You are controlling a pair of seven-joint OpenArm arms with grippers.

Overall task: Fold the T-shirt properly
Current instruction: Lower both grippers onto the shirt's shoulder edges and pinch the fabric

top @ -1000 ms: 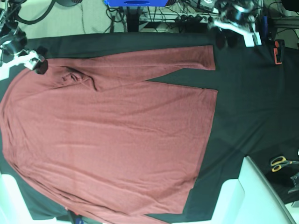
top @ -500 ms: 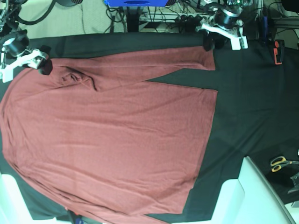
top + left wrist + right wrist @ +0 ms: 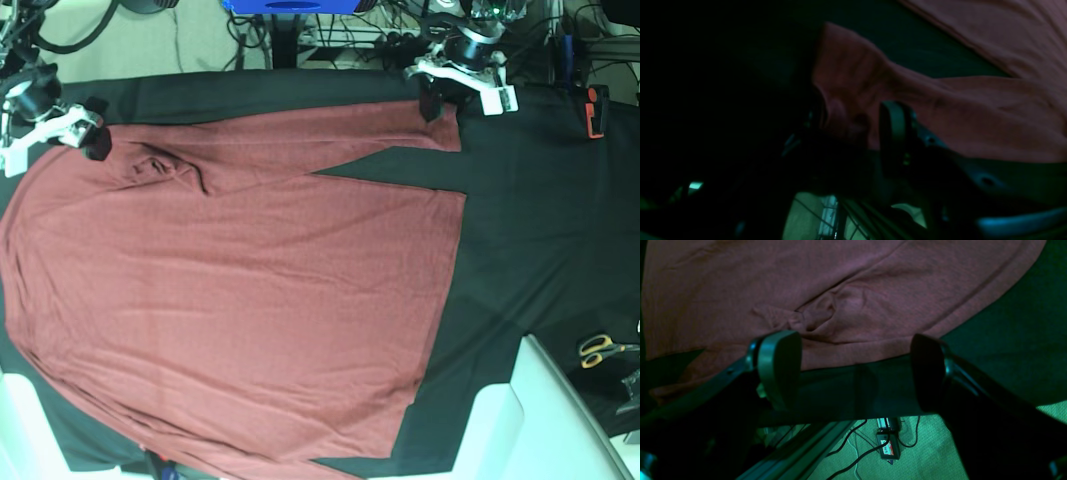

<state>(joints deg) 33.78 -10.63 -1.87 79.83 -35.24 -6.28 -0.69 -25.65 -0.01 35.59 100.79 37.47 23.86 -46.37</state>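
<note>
The maroon T-shirt (image 3: pixel 250 280) lies spread flat on the black cloth (image 3: pixel 530 220), one long sleeve stretched along the far edge. My left gripper (image 3: pixel 440 100) sits at that sleeve's cuff. In the left wrist view the gripper (image 3: pixel 853 130) is open, and bunched cuff fabric of the T-shirt (image 3: pixel 973 126) lies between its fingers. My right gripper (image 3: pixel 88 140) hovers at the shirt's far left corner. In the right wrist view this gripper (image 3: pixel 853 373) stands wide open over black cloth, just short of the T-shirt (image 3: pixel 840 290) edge and a small wrinkle.
Yellow-handled scissors (image 3: pixel 600 348) lie near the right edge. A red and black tool (image 3: pixel 596 110) sits at the far right. White blocks (image 3: pixel 540 420) stand at the near right. Beyond the table edge, cables and a small device (image 3: pixel 888 443) lie on the floor.
My left gripper has moved left and down onto the sleeve cuff. My right gripper shifted slightly toward the shirt's corner, then held still.
</note>
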